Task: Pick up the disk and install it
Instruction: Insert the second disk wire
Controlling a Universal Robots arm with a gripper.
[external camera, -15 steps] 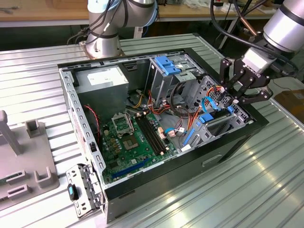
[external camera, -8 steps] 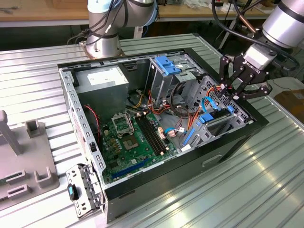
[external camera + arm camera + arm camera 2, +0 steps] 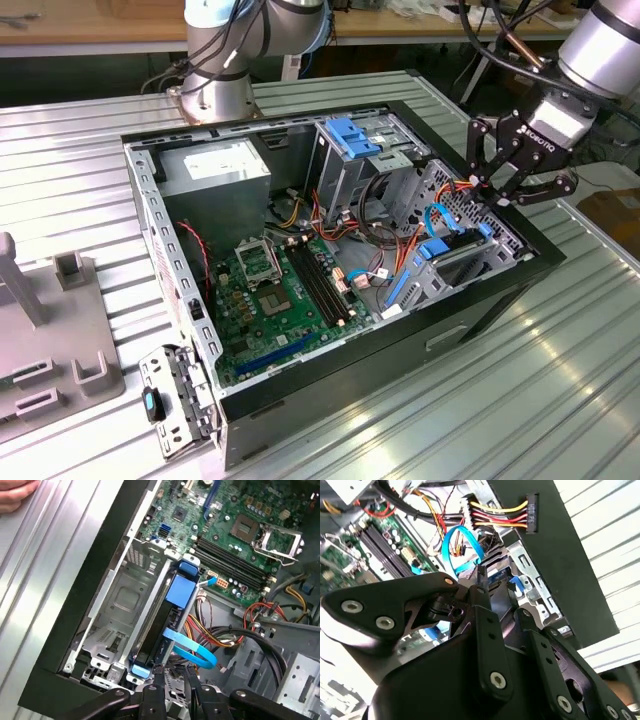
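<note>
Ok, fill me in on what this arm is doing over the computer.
A single robot arm is working over an open computer case lying on its side on a metal table. Its gripper hangs open and empty just above the drive bay at the exterior view's right. The disk stands on edge in that bay, blue side rails showing, apparently seated. A looped blue cable lies beside it.

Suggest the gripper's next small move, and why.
Probably ease the gripper straight down toward the disk. It looks open and empty, just above the disk, which stands on edge in the drive bay. The blue cable loops close beside the fingertips, so go slowly to avoid snagging it.
</note>
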